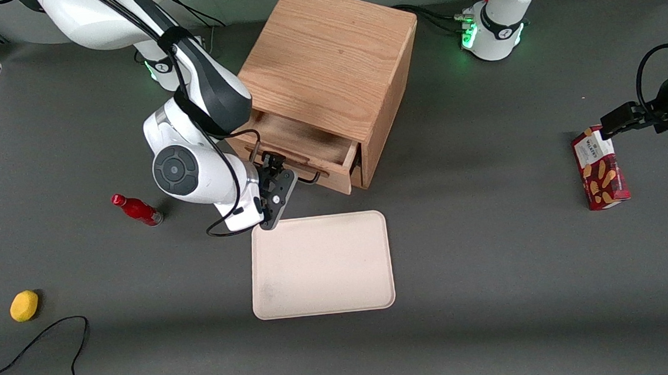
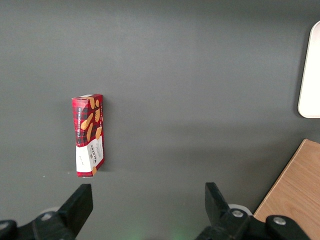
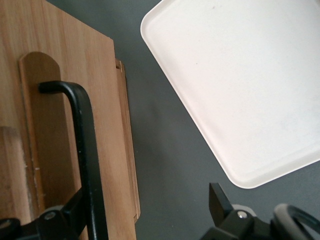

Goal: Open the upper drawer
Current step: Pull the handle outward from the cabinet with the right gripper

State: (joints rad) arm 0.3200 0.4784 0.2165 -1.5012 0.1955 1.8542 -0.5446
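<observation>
Straddling the upper drawer (image 1: 301,145) handle, end effector (image 1: 274,169).

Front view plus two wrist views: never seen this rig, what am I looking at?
Two white robot arms work at a grey table. The front view looks down on the table; the other two views come from cameras on the arms' wrists.

The working arm's gripper is at the black handle of the upper drawer of an oak cabinet. The drawer is pulled partly out. The fingers are open around the handle, not clamped on it.

Also on the table: a cream tray nearer the front camera, a red bottle, a yellow lemon-like object, and a red biscuit box under the parked arm.
</observation>
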